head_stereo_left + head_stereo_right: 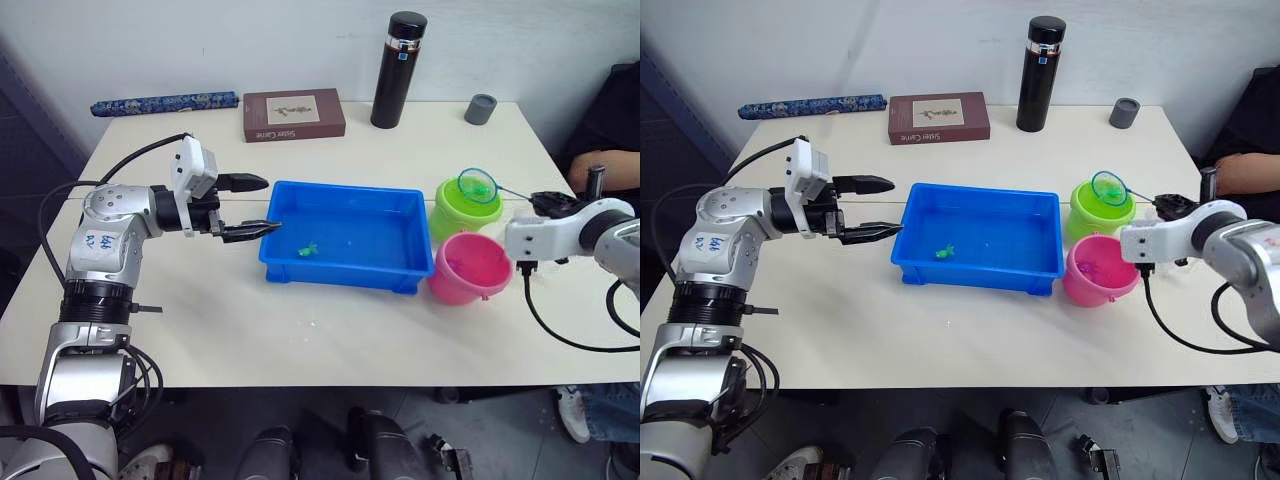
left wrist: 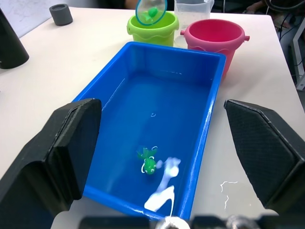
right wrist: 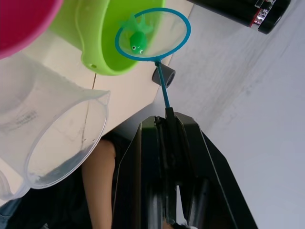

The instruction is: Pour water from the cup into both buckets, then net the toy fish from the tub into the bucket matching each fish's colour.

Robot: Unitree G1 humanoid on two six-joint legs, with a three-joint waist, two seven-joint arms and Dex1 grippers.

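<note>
Netting is under way: the right gripper [image 3: 167, 125], fingers clamped on the net's handle, holds the net [image 1: 478, 185] with a green fish [image 3: 137, 40] over the green bucket [image 1: 462, 210]; tipping it out looks next. Handle runs from gripper toward the tub [image 1: 345, 235], hoop leading. Left gripper [image 1: 255, 205] fingers apart beside the tub

net [image 1: 478, 185] over green bucket [image 1: 463, 209], blue tub [image 1: 345, 237]

We can just make out white lettering, seemingly "Sister Carrie", on the lower edge of the brown book [image 1: 294, 114], which lies at eleven o'clock from the tub [image 1: 344, 235]. Blue handwritten marks sit on the left arm's shell [image 1: 101, 240], unreadable to us. Faint print on the cup [image 3: 28, 117] is too small to read.
</note>
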